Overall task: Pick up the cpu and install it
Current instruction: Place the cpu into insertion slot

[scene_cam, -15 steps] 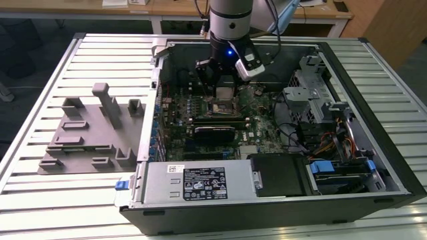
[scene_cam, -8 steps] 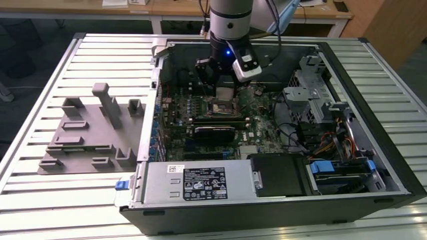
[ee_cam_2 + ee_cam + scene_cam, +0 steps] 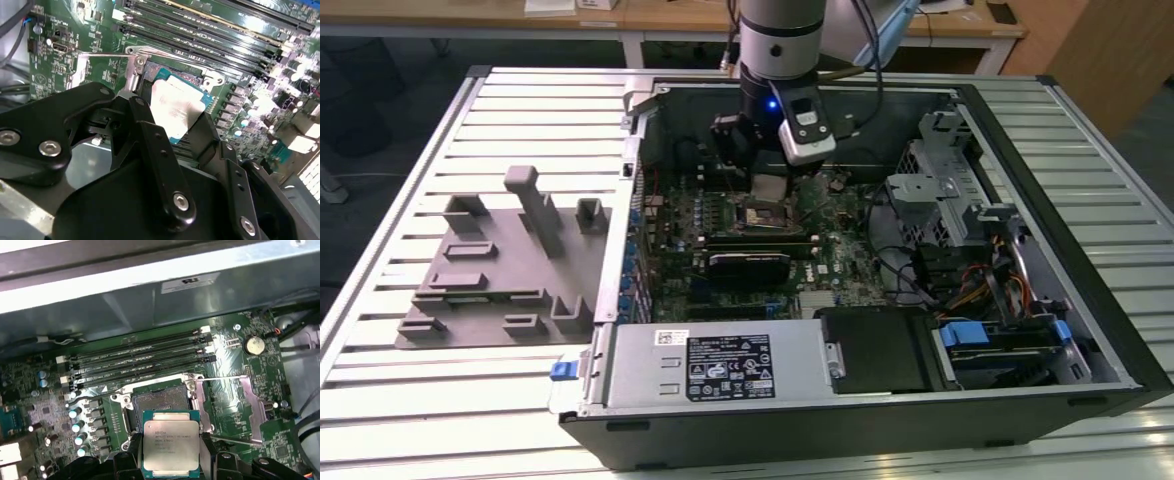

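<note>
One gripper (image 3: 174, 117) reaches down into the open computer case (image 3: 881, 430), which lies on the slatted metal surface (image 3: 400, 400). In both wrist views you see its two black fingers (image 3: 132, 455) clamped on opposite edges of the cpu (image 3: 171, 445), silver top facing the camera. The cpu hangs just over the black socket frame (image 3: 159, 401) on the green motherboard (image 3: 227, 367); whether the two touch you cannot tell. The socket's metal hold-down plate (image 3: 252, 407) stands swung open beside it, and memory slots (image 3: 140, 360) run along the socket's far side. Grey fixture blocks (image 3: 494, 265) sit on the surface, at the exterior view's left of the case.
</note>
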Tool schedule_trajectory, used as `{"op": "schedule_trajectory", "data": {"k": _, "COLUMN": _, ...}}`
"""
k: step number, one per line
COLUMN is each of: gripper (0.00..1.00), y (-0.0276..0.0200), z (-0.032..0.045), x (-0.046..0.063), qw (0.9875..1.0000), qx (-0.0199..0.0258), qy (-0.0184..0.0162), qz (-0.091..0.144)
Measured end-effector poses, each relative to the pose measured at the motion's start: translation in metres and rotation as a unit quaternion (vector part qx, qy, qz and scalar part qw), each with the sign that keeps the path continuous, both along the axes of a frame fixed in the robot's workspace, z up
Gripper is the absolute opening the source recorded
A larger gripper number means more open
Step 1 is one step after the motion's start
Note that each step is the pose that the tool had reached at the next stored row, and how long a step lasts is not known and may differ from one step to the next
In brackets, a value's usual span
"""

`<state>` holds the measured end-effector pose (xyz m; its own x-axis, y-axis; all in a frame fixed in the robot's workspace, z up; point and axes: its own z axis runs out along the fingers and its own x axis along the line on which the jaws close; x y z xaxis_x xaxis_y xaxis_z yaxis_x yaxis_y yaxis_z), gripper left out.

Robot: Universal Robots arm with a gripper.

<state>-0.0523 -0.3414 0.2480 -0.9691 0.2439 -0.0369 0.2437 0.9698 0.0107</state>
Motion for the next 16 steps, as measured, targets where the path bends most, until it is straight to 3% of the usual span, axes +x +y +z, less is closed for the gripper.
{"op": "schedule_trajectory", "data": {"k": 8, "gripper": 0.54, "y": 0.0000, "z": 0.0000, "x": 0.0000, "qw": 0.9991, "qx": 0.0000, "qy": 0.0000, "qz": -0.041}}
{"op": "schedule_trajectory", "data": {"k": 16, "gripper": 0.54, "y": 0.0000, "z": -0.0001, "x": 0.0000, "qw": 0.9961, "qx": 0.0000, "qy": 0.0000, "qz": -0.088}}
